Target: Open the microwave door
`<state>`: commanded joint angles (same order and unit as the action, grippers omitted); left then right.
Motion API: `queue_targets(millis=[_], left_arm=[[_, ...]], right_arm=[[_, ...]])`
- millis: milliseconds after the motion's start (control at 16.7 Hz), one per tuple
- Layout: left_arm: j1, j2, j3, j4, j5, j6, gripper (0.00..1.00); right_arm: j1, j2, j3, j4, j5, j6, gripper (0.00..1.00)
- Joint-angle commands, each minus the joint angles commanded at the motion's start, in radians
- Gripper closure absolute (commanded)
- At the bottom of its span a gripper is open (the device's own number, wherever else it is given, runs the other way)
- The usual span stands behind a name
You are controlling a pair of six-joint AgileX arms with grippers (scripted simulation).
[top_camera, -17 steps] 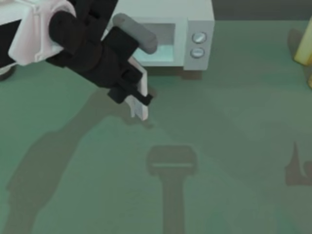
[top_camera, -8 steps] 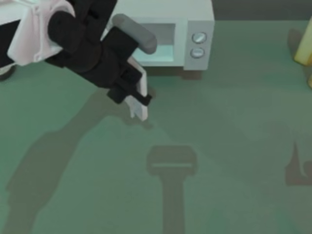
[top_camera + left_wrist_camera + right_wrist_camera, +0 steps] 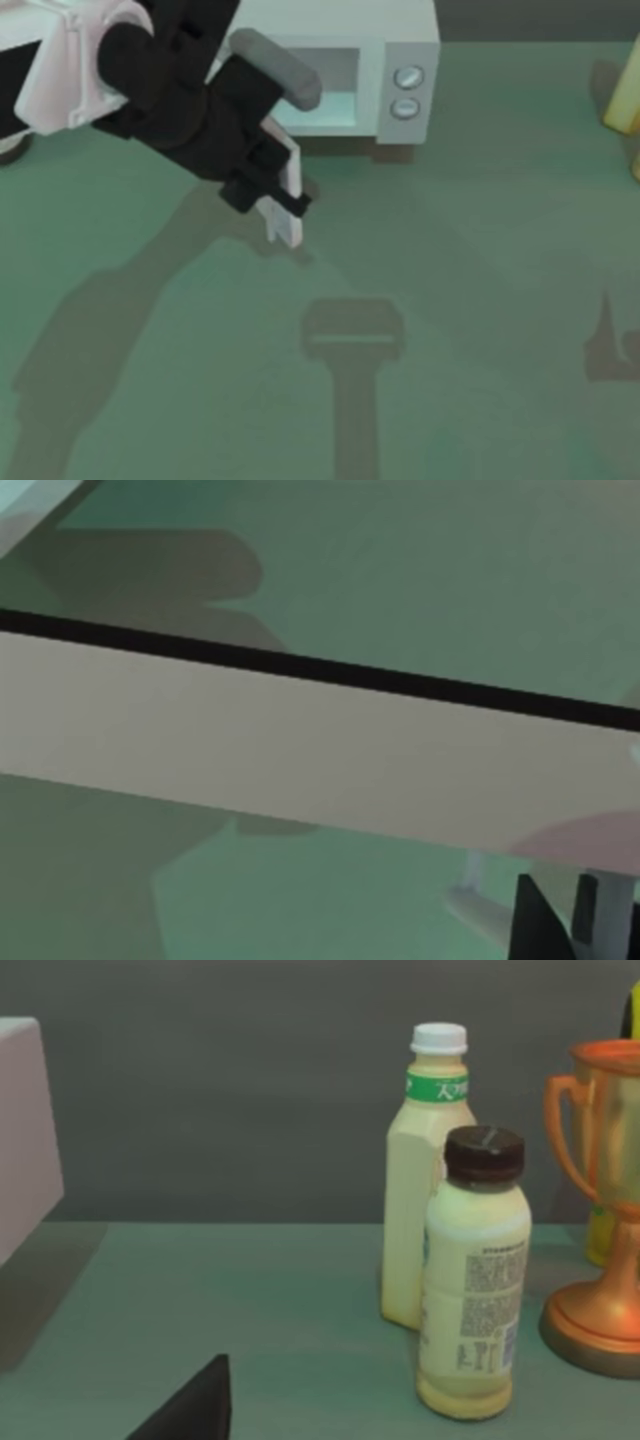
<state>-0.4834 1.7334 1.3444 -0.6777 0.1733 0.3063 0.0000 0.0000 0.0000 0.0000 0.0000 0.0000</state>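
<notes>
The microwave [image 3: 400, 40] stands at the back of the table with its two knobs [image 3: 407, 92] facing front. Its teal interior [image 3: 335, 95] shows. The microwave door [image 3: 291, 200] is swung out toward the front and appears edge-on as a narrow white panel. My left gripper [image 3: 280, 205] reaches in from the left and is shut on the door's handle. In the left wrist view the door [image 3: 300, 750] is a wide pale band with a black edge, and the handle [image 3: 475, 895] runs beside the dark fingers [image 3: 535, 930]. A dark corner of my right gripper [image 3: 195, 1410] shows low over the table.
Two pale yellow bottles [image 3: 470, 1280] and a copper trophy [image 3: 605, 1200] stand on the green table, seen in the right wrist view. A yellow object [image 3: 622, 100] sits at the top view's right edge. The microwave's side [image 3: 20, 1130] shows in the right wrist view.
</notes>
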Motion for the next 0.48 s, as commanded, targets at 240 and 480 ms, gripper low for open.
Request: queue_targets(millis=[240,480], left_arm=[[0.0,0.0,0.0,0.0,0.0,0.0,1.0],[0.01,-0.005,-0.008,-0.009,0.021,0.032,1.0]], right_arm=[[0.0,0.0,0.0,0.0,0.0,0.0,0.0],[0.0,0.0,0.0,0.0,0.0,0.0,0.0]])
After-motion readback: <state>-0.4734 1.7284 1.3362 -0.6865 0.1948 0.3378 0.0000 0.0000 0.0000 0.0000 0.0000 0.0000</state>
